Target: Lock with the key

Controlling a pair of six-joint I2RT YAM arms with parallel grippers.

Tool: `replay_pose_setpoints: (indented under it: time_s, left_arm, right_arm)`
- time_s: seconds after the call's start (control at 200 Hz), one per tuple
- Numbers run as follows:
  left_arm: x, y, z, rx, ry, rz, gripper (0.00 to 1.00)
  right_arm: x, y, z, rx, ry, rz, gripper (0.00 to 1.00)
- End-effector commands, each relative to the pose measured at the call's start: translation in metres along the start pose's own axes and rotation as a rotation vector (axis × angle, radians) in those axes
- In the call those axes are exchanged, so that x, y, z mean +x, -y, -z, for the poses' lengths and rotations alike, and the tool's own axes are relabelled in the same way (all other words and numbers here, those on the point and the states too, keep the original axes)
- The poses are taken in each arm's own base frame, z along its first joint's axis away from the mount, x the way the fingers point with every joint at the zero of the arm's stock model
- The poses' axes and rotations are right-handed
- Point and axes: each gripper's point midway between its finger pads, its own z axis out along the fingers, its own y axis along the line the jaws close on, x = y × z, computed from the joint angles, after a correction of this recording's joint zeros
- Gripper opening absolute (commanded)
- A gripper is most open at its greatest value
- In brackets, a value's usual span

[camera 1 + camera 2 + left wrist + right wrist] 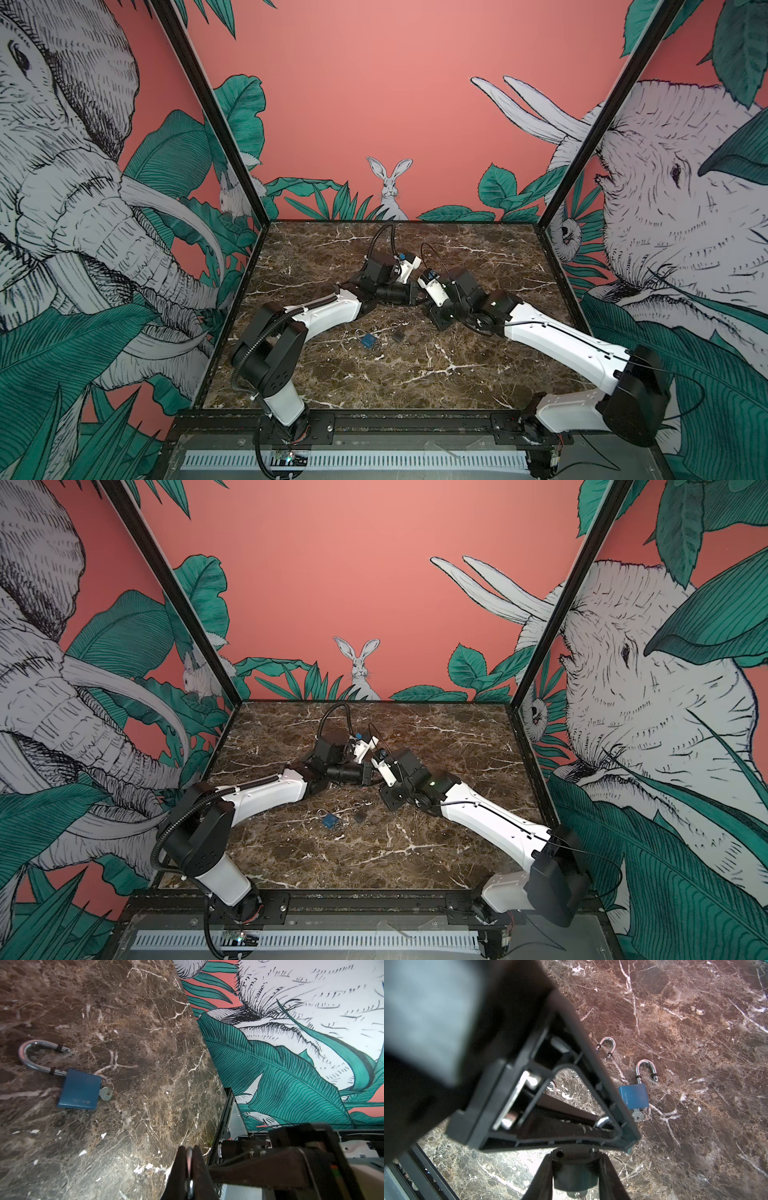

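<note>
My left gripper (pixel 189 1150) is shut on a thin silver key (pixel 189 1164), seen edge-on with a ring at its near end. My right gripper (pixel 575 1156) is shut on a dark padlock body (pixel 575 1176). The left gripper's finger (pixel 588 1068) crosses just past the right fingertips and hides the padlock's far end. In both top views the left arm (pixel 324 311) and right arm (pixel 540 332) meet above the table's middle. A blue padlock (pixel 368 340) (pixel 80 1089) (pixel 633 1096) lies on the table nearer the front, shackle open, with another key (pixel 106 1093) in it.
The marble table (pixel 415 374) is walled by printed panels on three sides, with black posts at the back corners and a black rail along the front. A small black object (pixel 398 336) lies right of the blue padlock. Another open shackle (pixel 608 1043) lies beyond it.
</note>
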Motion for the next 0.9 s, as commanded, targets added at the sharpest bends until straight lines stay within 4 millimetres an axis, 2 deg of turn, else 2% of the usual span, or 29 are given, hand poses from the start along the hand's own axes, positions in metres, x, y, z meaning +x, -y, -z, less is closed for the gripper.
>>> replay_pose_setpoints:
  time_s: [0.0, 0.17, 0.245, 0.305, 0.35, 0.525, 0.74, 0.895]
  left_arm:
    - [-0.003, 0.003, -0.002, -0.001, 0.001, -0.017, 0.00]
    - [-0.003, 0.000, -0.003, -0.007, 0.003, -0.009, 0.00]
    - [-0.006, 0.000, -0.003, -0.010, 0.023, 0.001, 0.00]
    - [-0.013, 0.001, -0.001, -0.016, 0.052, 0.003, 0.00]
    - [-0.021, 0.006, 0.000, -0.009, 0.083, 0.003, 0.00]
    - [-0.061, 0.027, 0.008, 0.019, 0.235, 0.002, 0.00]
    - [-0.098, 0.059, 0.016, 0.095, 0.319, 0.031, 0.00]
    - [-0.113, 0.080, 0.024, 0.134, 0.351, 0.057, 0.00]
  right_arm:
    - [-0.024, -0.005, 0.009, -0.008, 0.077, 0.012, 0.20]
    - [-0.025, -0.005, 0.008, -0.008, 0.086, 0.003, 0.22]
    - [-0.024, -0.007, 0.008, -0.022, 0.094, -0.009, 0.47]
    - [-0.025, -0.008, 0.013, -0.031, 0.120, -0.018, 0.59]
    - [-0.026, -0.008, 0.019, -0.038, 0.144, -0.026, 0.64]
    - [-0.032, 0.005, 0.049, -0.119, 0.278, -0.135, 0.64]
    - [-0.047, 0.060, 0.096, -0.192, 0.569, -0.306, 0.61]
    - [-0.060, 0.088, 0.110, -0.235, 0.690, -0.343, 0.58]
